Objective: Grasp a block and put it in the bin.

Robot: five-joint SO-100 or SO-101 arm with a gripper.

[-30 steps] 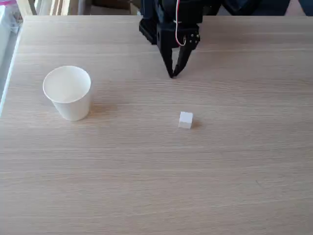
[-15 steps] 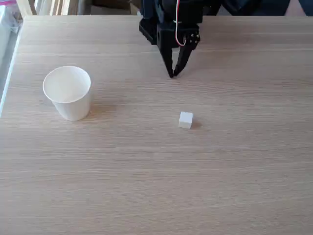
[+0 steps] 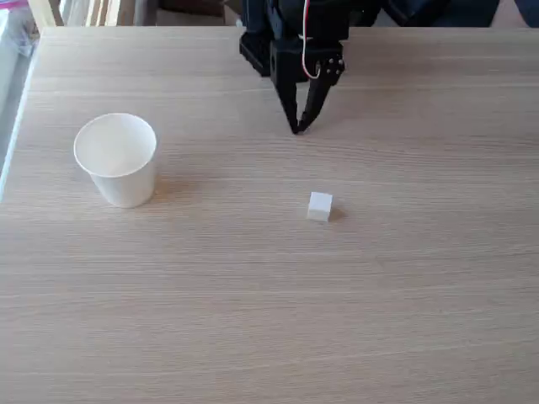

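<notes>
The fixed view looks steeply down on the counter [image 3: 253,320] from its near edge, facing twelve o'clock toward the gripper [image 3: 296,128], moderately close.

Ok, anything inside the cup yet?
The cup looks empty as far as its inside shows; its near wall hides the bottom. The cube sits on the table.

matt paper cup [image 3: 118,160], pale wood-grain table [image 3: 253,295], black plastic end effector [image 3: 296,126].
</notes>
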